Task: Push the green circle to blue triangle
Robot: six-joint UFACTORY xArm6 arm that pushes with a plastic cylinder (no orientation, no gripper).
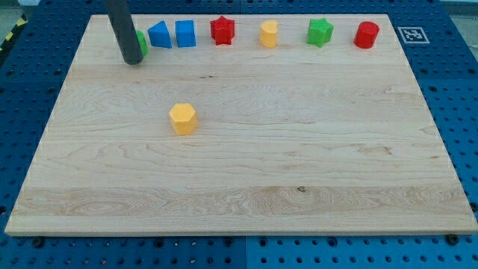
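The green circle (142,42) sits near the view's top left, mostly hidden behind my rod. My tip (133,61) rests on the board just left of and below it, touching or nearly touching it. The blue triangle (160,34) stands right next to the green circle on its right, with almost no gap between them.
Along the top edge, from left to right, stand a blue cube (185,33), a red star (222,31), a yellow block (269,33), a green star (320,32) and a red block (367,34). A yellow hexagon (183,118) sits left of the middle of the wooden board (299,164).
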